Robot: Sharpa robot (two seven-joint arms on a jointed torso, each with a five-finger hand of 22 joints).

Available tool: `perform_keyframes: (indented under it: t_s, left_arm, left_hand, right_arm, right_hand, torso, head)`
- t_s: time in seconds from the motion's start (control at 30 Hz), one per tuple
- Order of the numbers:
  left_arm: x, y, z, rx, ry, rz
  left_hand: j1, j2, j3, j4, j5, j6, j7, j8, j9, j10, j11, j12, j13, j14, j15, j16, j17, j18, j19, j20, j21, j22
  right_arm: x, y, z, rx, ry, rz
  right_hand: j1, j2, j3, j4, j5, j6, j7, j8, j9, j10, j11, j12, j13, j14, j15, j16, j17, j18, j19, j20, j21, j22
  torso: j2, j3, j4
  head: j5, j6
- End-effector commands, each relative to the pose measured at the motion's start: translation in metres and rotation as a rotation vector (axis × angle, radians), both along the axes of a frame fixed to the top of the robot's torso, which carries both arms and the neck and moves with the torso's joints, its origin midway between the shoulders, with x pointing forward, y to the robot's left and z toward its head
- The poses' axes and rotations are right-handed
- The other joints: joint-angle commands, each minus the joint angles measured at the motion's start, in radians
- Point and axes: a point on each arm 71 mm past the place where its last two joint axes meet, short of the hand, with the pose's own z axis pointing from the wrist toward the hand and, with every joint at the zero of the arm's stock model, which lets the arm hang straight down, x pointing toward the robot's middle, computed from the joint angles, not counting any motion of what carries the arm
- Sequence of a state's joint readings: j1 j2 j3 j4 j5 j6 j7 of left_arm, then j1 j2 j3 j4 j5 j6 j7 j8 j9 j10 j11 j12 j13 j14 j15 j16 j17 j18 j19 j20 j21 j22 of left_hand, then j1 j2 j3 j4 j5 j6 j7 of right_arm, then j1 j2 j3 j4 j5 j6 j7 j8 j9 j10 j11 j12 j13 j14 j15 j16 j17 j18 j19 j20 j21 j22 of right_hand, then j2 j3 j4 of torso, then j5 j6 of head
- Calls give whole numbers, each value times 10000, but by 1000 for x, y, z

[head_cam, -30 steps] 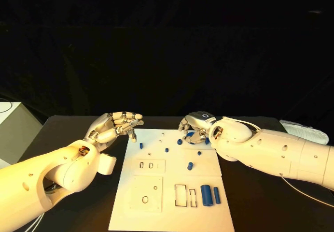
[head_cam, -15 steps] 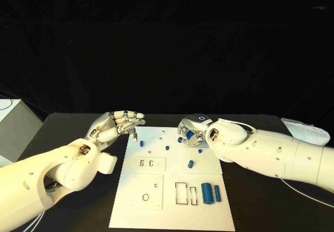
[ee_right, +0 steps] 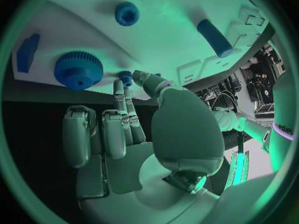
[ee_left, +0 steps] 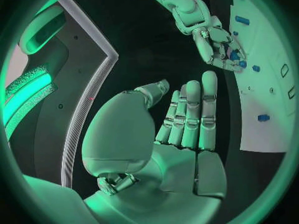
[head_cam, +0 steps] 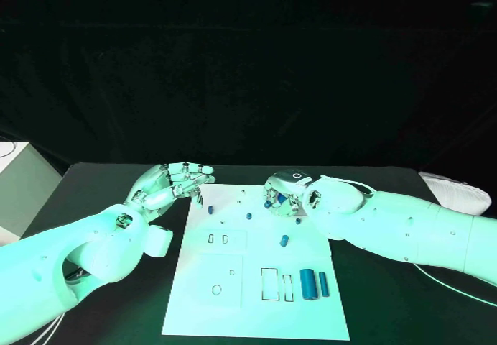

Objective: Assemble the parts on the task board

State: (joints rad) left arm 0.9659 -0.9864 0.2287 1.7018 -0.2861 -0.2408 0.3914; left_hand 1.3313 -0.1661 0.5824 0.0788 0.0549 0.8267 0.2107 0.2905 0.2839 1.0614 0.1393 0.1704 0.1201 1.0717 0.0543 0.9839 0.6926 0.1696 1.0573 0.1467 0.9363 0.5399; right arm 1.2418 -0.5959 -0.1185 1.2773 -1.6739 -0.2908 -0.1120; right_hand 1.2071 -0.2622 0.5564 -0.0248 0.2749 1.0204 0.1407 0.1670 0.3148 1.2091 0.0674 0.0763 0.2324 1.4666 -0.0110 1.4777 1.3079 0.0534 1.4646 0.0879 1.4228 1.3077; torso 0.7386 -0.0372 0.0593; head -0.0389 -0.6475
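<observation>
Task board (head_cam: 259,287), blue parts (head_cam: 307,284), right hand (head_cam: 285,192) above

One white task board (head_cam: 243,316) lies on the table. Nine blue parts can be counted on it. Two are long cylinders side by side near its right edge, one thick (head_cam: 307,282) and one thin (head_cam: 324,284). Seven are smaller pieces on its far half (head_cam: 210,210) (head_cam: 250,215) (head_cam: 298,221) (head_cam: 283,240), one of them half hidden at the right hand (head_cam: 288,192). There are two hands, counting the left hand (head_cam: 171,184).
</observation>
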Motion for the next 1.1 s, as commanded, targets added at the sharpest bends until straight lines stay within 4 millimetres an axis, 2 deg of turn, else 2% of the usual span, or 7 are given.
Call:
perform_keyframes:
  t_s: [0.03, 0.13, 0.6, 0.77, 0.83, 0.93, 1.1]
  left_arm:
    - [-1, -2, 1, -1, -39, -122]
    - [0, -2, 0, 6, -29, -115]
    - [0, -2, 0, 9, -15, -115]
    - [0, -2, 0, 16, 4, -119]
    - [0, -2, 0, 13, 8, -131]
    - [0, -2, 0, 9, 13, -147]
    - [0, -2, 0, 10, 20, -155]
  left_hand:
    - [-64, -3, 53, 3, 8, -75, -15, 25, 15, -45, -6, 39, 13, -52, 50, 39, 12, 135, -65, -7, 41, 13]
    - [-73, 4, 55, 10, 8, -85, -7, 25, 17, -52, 0, 49, 17, -55, 56, 44, 12, 135, -75, -2, 53, 20]
    - [-103, 17, 55, 35, 7, -109, 10, 28, 24, -80, 13, 76, 27, -62, 70, 60, 11, 136, -104, 15, 88, 40]
    - [-103, 23, 63, 36, 8, -135, 22, 24, 26, -112, 22, 85, 31, -68, 77, 68, 10, 138, -123, 23, 109, 52]
    - [-103, 23, 63, 36, 8, -135, 22, 24, 26, -112, 22, 85, 31, -68, 77, 68, 10, 138, -123, 23, 109, 52]
    - [-101, 22, 68, 33, 7, -157, 33, 20, 27, -137, 31, 93, 34, -74, 83, 73, 8, 139, -138, 30, 125, 61]
    - [-104, 20, 68, 34, 6, -169, 41, 18, 28, -151, 37, 97, 35, -78, 88, 76, 7, 140, -146, 34, 133, 66]
  right_arm:
    - [0, 1, -1, -151, -77, -7]
    - [0, 1, -1, -111, -119, -1]
    - [1, 3, -1, -81, -202, -55]
    - [2, 3, 0, 248, -149, -114]
    - [2, 1, 1, 366, -111, -176]
    - [3, 0, 1, 483, -109, -278]
    - [3, -1, 3, 582, -311, -445]
  right_hand:
    - [13, 30, 81, 18, -47, 107, -8, 72, 34, 8, 69, -65, 20, 664, 28, 20, 804, -54, 373, 2, -60, 235]
    - [12, 38, 88, 25, -49, 116, -6, 77, 39, 14, 69, -65, 22, 663, 27, 20, 801, -53, 372, 3, -62, 232]
    - [46, 213, 229, 110, -92, 170, -22, 112, 108, 141, 44, -46, 76, 669, 13, 45, 842, -57, 374, 2, -45, 270]
    - [133, 436, 342, 169, -81, 484, -135, 321, 286, 339, -44, 9, 172, 668, -56, 52, 845, -61, 378, -41, -26, 312]
    - [241, 651, 407, 167, 238, 719, -256, 530, 483, 551, -155, 106, 282, 670, -146, 63, 863, -69, 384, -118, 2, 366]
    - [325, 749, 440, 126, 382, 758, -288, 617, 601, 588, -190, 115, 332, 676, -176, 79, 896, -81, 395, -153, 34, 424]
    - [595, 909, 563, -90, 269, 815, -308, 807, 867, 691, -241, 149, 439, 690, -222, 115, 965, -97, 413, -201, 84, 513]
  torso:
    - [41, -41, 36]
    - [51, -63, 50]
    - [85, -79, 67]
    - [82, -87, 65]
    - [83, -90, 70]
    - [87, -95, 75]
    - [93, -103, 74]
  head:
    - [-21, -3]
    - [-19, -5]
    - [-12, -62]
    - [-8, -67]
    - [-10, -55]
    - [-22, -43]
    - [-25, -18]
